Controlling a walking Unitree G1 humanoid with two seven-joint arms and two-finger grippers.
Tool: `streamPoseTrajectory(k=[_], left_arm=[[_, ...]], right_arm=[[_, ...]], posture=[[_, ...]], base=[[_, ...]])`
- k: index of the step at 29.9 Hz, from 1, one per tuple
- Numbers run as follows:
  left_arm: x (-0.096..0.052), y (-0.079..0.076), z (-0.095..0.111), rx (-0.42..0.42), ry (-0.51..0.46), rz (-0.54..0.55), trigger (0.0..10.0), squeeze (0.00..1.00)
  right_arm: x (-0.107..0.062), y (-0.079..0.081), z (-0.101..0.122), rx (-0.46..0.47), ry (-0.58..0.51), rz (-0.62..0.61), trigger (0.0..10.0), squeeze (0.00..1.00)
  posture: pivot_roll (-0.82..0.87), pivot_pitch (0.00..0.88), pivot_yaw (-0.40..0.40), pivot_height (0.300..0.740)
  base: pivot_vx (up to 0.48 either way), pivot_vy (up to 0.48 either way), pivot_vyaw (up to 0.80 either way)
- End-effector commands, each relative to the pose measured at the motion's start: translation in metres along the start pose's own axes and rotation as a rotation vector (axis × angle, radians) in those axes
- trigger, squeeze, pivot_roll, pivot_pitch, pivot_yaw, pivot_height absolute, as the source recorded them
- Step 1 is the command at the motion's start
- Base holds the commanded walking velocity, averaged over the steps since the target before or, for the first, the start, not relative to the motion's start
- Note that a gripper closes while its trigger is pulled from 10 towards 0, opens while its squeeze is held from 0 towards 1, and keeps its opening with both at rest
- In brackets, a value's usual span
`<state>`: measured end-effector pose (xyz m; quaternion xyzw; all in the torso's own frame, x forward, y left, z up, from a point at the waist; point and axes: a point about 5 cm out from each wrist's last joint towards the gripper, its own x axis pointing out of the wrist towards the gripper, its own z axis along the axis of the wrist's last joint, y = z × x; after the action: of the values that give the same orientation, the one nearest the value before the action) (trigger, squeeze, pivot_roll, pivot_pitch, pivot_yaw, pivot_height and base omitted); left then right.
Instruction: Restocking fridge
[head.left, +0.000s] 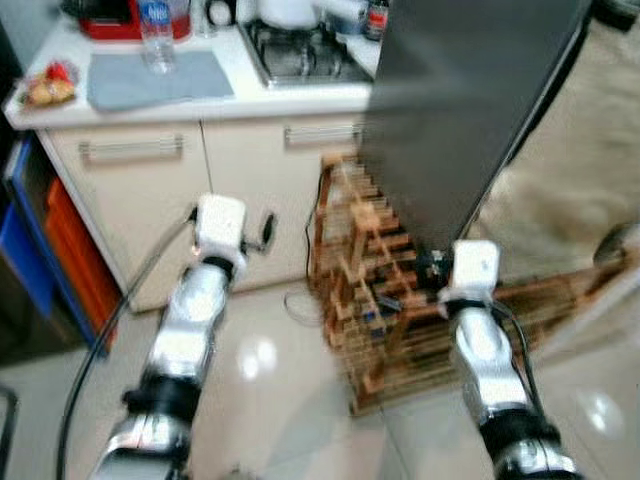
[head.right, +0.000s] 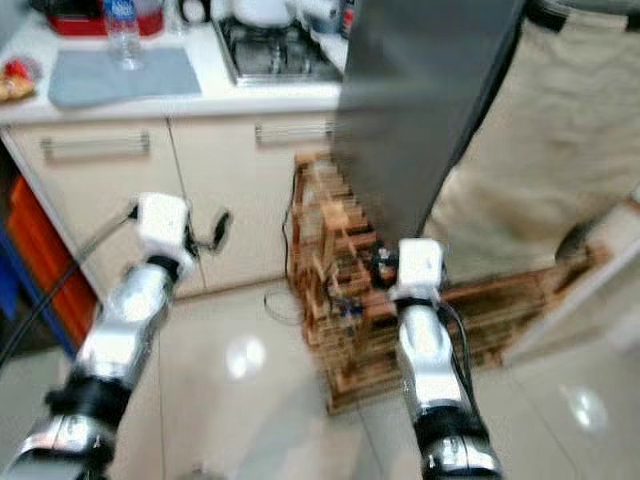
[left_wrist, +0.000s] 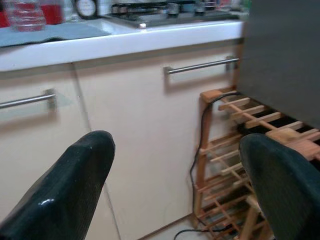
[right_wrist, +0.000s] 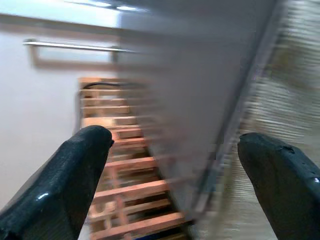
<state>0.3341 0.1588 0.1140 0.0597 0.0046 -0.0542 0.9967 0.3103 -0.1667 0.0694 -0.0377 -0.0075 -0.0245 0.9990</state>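
Note:
A tall dark grey fridge (head.left: 470, 100) stands ahead to the right, beside the cream kitchen cabinets (head.left: 150, 200). On the white counter stands a clear water bottle (head.left: 157, 35) at the back of a grey mat (head.left: 155, 78). My left gripper (left_wrist: 177, 147) is open and empty, held in front of the cabinet doors. My right gripper (right_wrist: 176, 141) is open and empty too, held before the fridge's lower edge and a wooden rack (head.left: 375, 300). The head views are blurred.
The wooden rack lies on the tiled floor between cabinets and fridge, with a black cable (left_wrist: 200, 150) by it. A gas hob (head.left: 300, 55) and a red appliance (head.left: 110, 20) sit on the counter. Blue and orange crates (head.left: 70, 260) stand at left. Beige fabric (head.right: 530, 150) hangs right of the fridge.

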Motion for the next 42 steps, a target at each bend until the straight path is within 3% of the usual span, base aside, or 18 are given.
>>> streamPoseTrajectory(k=[1,12,17,27,33,36,40,42], left_arm=[[0.001,-0.015,0.005,-0.018,-0.027,-0.052,10.0,0.00],[0.002,-0.017,0.006,-0.041,-0.033,-0.088,10.0,0.00],[0.005,-0.019,0.009,-0.047,-0.061,-0.104,10.0,0.00],[0.008,-0.023,0.017,-0.080,-0.089,-0.126,10.0,0.00],[0.013,-0.026,0.025,-0.081,-0.112,-0.125,10.0,0.00],[0.024,-0.034,0.039,-0.029,-0.127,-0.159,10.0,0.00],[0.025,-0.029,0.041,-0.011,-0.123,-0.168,10.0,0.00],[0.019,-0.023,0.031,-0.026,-0.097,-0.159,10.0,0.00]], right_arm=[[-0.002,-0.017,0.003,-0.016,-0.029,-0.066,10.0,0.04],[-0.016,-0.008,-0.003,0.005,-0.015,-0.040,10.0,0.09],[-0.012,-0.014,0.002,0.009,-0.024,-0.059,10.0,0.10],[-0.003,-0.020,0.012,-0.003,-0.052,-0.080,10.0,0.10],[-0.001,-0.018,0.014,-0.019,-0.058,-0.073,10.0,0.07],[0.001,-0.015,0.016,-0.028,-0.070,-0.052,10.0,0.07],[0.001,-0.015,0.018,-0.031,-0.071,-0.061,10.0,0.08],[-0.004,-0.017,0.017,-0.017,-0.069,-0.073,10.0,0.08]], posture=[[-0.08,0.000,-0.041,0.740],[-0.10,0.000,-0.033,0.740],[-0.10,0.000,-0.034,0.740],[-0.11,0.000,-0.041,0.740],[-0.11,0.000,-0.040,0.740],[-0.11,0.000,-0.043,0.740],[-0.11,0.000,-0.037,0.740],[-0.11,0.000,-0.035,0.740]], base=[[0.000,0.000,-0.68],[0.000,0.000,-0.67],[0.000,0.000,-0.66],[0.000,0.460,-0.66],[0.000,0.000,-0.33],[0.000,0.000,0.00],[0.000,0.000,-0.14],[0.000,0.000,-0.74]])
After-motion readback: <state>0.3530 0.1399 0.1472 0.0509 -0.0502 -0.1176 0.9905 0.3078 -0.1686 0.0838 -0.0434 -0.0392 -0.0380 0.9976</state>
